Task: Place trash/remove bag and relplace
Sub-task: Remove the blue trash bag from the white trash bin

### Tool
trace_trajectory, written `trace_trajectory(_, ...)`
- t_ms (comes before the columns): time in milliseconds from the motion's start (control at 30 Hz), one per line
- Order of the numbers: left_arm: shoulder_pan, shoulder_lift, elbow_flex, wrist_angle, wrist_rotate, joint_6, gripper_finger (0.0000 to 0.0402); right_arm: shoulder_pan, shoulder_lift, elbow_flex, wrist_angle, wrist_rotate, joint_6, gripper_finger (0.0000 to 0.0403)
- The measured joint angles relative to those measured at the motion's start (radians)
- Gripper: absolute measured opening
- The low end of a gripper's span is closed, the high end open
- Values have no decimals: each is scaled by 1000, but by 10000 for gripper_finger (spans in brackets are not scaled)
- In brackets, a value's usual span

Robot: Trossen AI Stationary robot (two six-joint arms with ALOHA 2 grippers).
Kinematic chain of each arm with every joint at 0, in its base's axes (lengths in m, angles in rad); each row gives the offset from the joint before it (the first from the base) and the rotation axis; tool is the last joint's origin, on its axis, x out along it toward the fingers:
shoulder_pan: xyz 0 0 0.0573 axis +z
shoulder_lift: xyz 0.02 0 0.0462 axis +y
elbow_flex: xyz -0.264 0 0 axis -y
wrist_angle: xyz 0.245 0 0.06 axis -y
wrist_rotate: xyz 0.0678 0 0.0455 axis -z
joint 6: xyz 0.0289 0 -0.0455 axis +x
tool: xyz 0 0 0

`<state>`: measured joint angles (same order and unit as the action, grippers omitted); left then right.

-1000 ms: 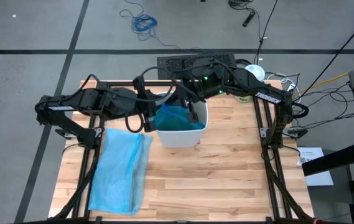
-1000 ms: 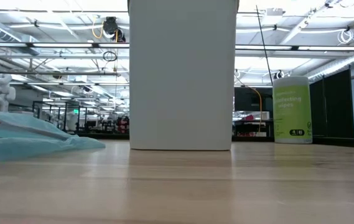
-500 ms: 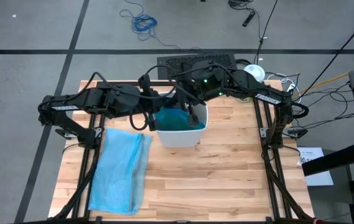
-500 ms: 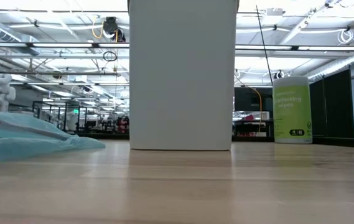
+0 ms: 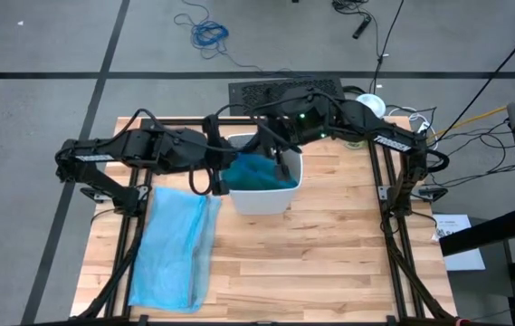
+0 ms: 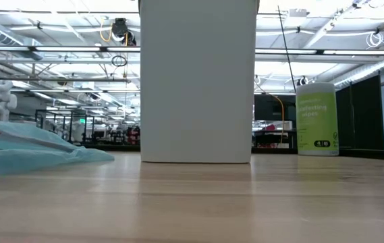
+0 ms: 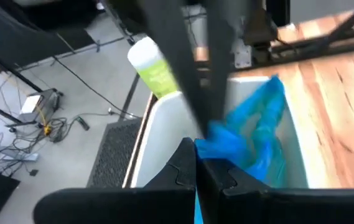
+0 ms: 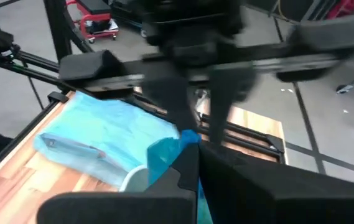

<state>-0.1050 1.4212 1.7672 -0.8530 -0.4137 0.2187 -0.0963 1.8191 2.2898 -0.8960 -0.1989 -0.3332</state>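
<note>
Both arms are crowded over the white bin (image 5: 262, 195) near the far edge of the tabletop (image 5: 329, 263), so a lot is covered up. The left hand (image 7: 196, 163) has its fingers pressed together, pinching a fold of the teal bag (image 7: 254, 134) at the bin's rim. The right hand (image 8: 192, 163) is pinched shut on the same bag from the opposite side, though its fingertips sit so close to the lens that the contact itself is hard to make out. From above, most of the bag is hidden under the arms, only a patch shows inside the bin. Can't see any trash in there, the liner and arms block it. The pale blue replacement bag (image 5: 174, 249) lies flat along the left edge of the tabletop. In the low view the bin's top is cut off, neither hand shows, and a green wipes canister (image 6: 316, 118) stands off to one side.
</note>
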Motion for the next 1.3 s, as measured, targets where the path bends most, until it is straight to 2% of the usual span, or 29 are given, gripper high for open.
trace_trajectory(167,-25,0,0,-17,-2,1,1,0,-28,0,-32,48,-6,0)
trace_trajectory(500,-29,0,0,36,-1,-11,2,13,-46,1,-74,50,6,0)
trace_trajectory(667,-28,0,0,54,39,-30,38,31,-46,1,-80,77,-3,0)
trace_trajectory(967,-28,0,0,71,42,-30,120,34,-46,1,-81,98,-9,0)
trace_trajectory(1300,5,0,0,119,41,-30,135,54,-46,1,-66,98,1,0)
